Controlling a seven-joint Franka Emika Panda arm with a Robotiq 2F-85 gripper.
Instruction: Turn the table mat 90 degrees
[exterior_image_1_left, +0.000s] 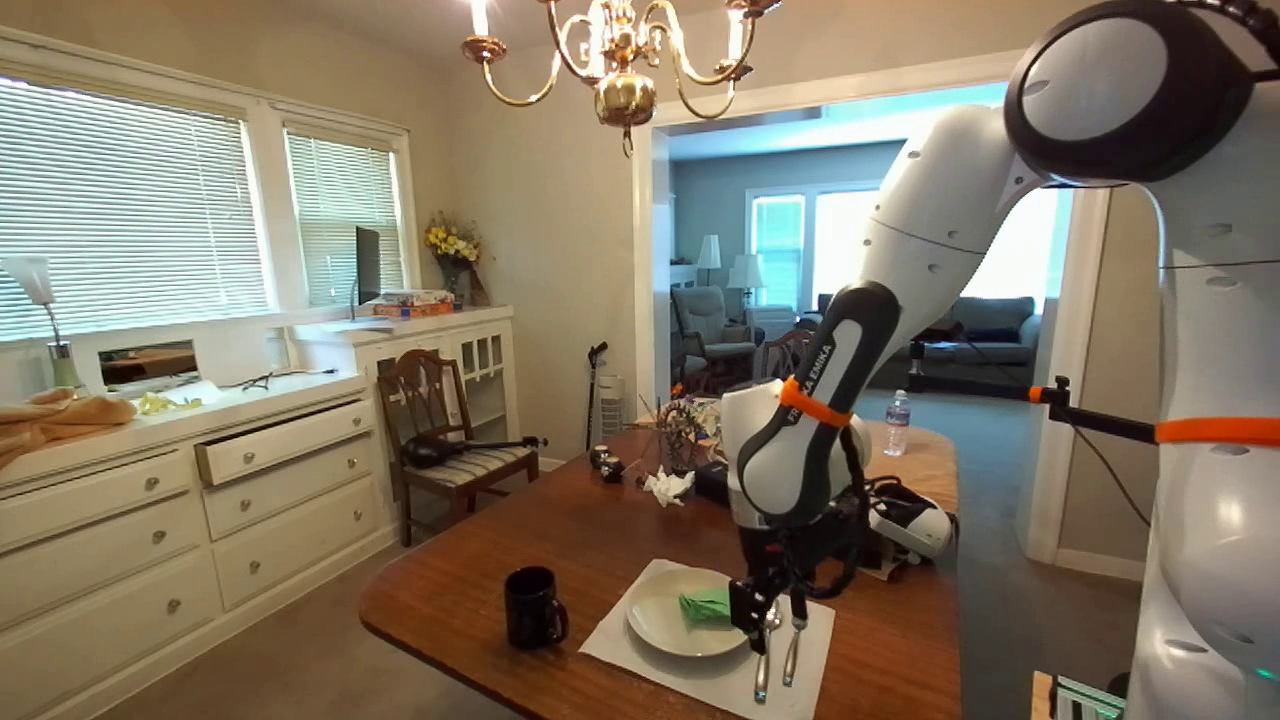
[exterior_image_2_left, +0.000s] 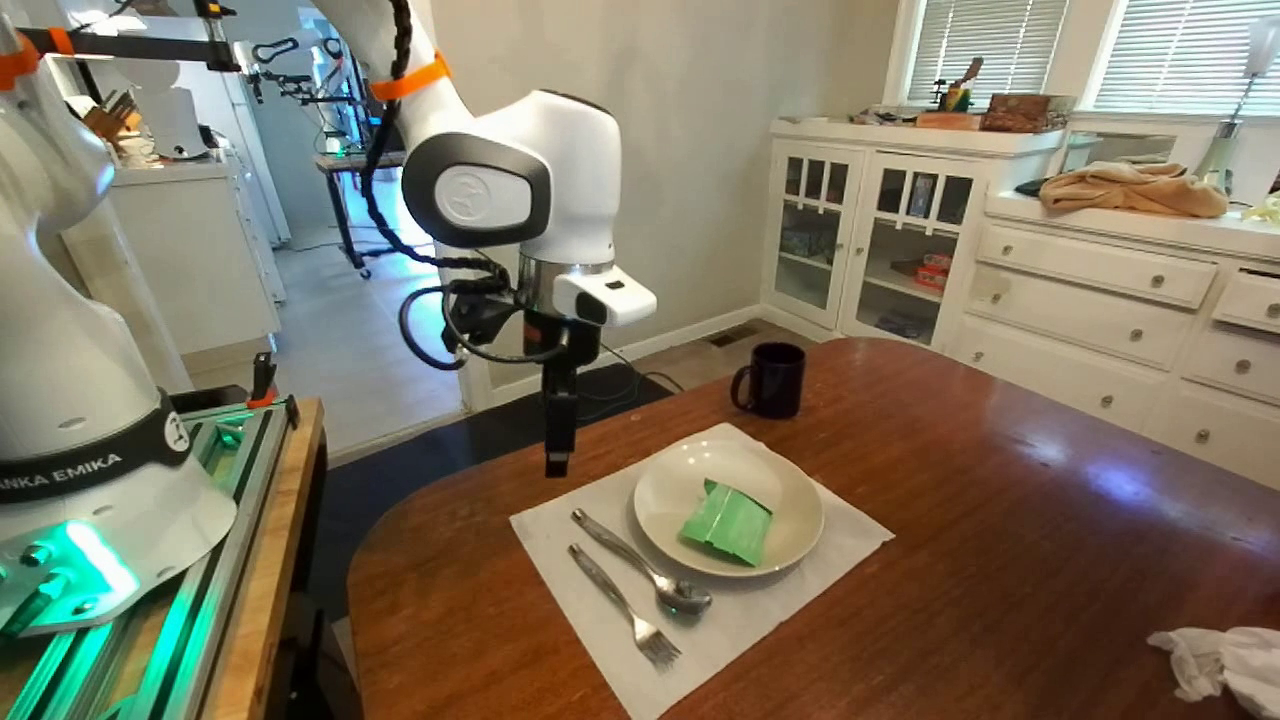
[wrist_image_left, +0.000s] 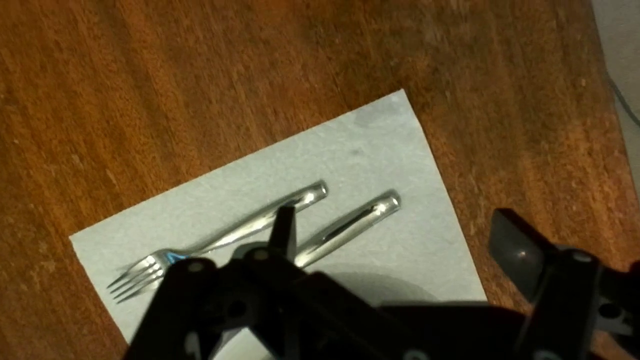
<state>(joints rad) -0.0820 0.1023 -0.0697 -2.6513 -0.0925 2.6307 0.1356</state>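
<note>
The pale table mat (exterior_image_1_left: 705, 680) lies flat on the wooden table, and it also shows in an exterior view (exterior_image_2_left: 740, 622) and the wrist view (wrist_image_left: 360, 145). On it stand a white plate (exterior_image_2_left: 668, 480) with a green packet (exterior_image_2_left: 730, 522), and a spoon (exterior_image_2_left: 640, 566) and fork (exterior_image_2_left: 608, 590) beside the plate. My gripper (wrist_image_left: 395, 214) is open and empty, above the mat's edge nearest the robot base. In the wrist view one finger is over the cutlery handles, the other past the mat's edge over bare wood. It shows in both exterior views (exterior_image_1_left: 777, 630) (exterior_image_2_left: 557, 465).
A black mug (exterior_image_1_left: 532, 608) stands on the table near the mat, also in an exterior view (exterior_image_2_left: 775, 380). Crumpled tissue (exterior_image_1_left: 668, 486), a headset (exterior_image_1_left: 915, 522) and a water bottle (exterior_image_1_left: 897, 425) are farther along the table. A chandelier (exterior_image_1_left: 625, 95) hangs above.
</note>
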